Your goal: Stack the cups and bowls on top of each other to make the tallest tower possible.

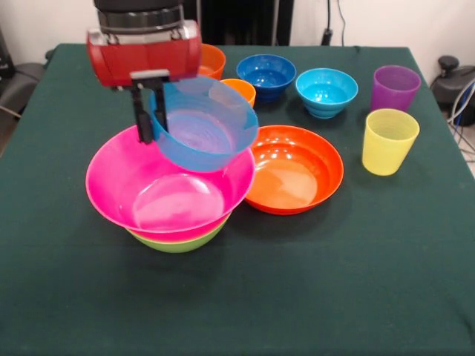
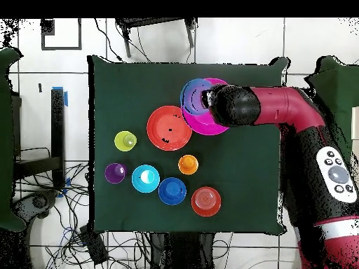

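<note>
Front view shows the claw [image 1: 151,111] clamped on the rim of a tilted blue bowl [image 1: 204,124], held over the pink bowl [image 1: 167,189] for nesting.

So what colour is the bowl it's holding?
Translucent blue bowl, clearest in the front view.

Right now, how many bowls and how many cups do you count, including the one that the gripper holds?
Bowls: 7 (pink bowl, lime green bowl, blue bowl in the gripper, shallow orange bowl, small orange bowl, dark blue bowl, cyan bowl)
Cups: 3 (orange cup, yellow cup, purple cup)
Total: 10
</note>
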{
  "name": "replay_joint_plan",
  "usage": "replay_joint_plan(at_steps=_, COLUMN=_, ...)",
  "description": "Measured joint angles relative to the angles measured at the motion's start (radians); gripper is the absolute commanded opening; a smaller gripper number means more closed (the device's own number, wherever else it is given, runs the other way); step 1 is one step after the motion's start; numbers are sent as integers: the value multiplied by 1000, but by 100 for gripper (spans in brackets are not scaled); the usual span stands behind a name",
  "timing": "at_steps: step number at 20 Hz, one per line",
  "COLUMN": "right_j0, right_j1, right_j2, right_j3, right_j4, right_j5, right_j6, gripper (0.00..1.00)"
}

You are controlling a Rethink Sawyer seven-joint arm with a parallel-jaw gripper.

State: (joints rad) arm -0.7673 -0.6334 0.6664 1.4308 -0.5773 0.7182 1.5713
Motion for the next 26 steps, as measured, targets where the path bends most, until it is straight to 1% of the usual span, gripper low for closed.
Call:
replay_joint_plan(at_steps=5, right_j0=-29, right_j1=-12, right_j2=0, right_j3=4, right_j4=-2, right_j5=0, right_j6=0, gripper=0)
replay_joint_plan(at_steps=11, right_j0=-48, right_j1=10, right_j2=0, right_j3=4, right_j4=-29, right_j5=-8, right_j6=0, gripper=0)
replay_joint_plan(at_steps=20, right_j0=-35, right_j1=44, right_j2=-10, right_j3=4, right_j4=-78, right_j5=-35, right_j6=0, gripper=0)
replay_joint_plan(at_steps=26, right_j0=-28, right_j1=48, right_j2=-27, right_j3=4, right_j4=-103, right_j5=-87, right_j6=0, gripper=0)
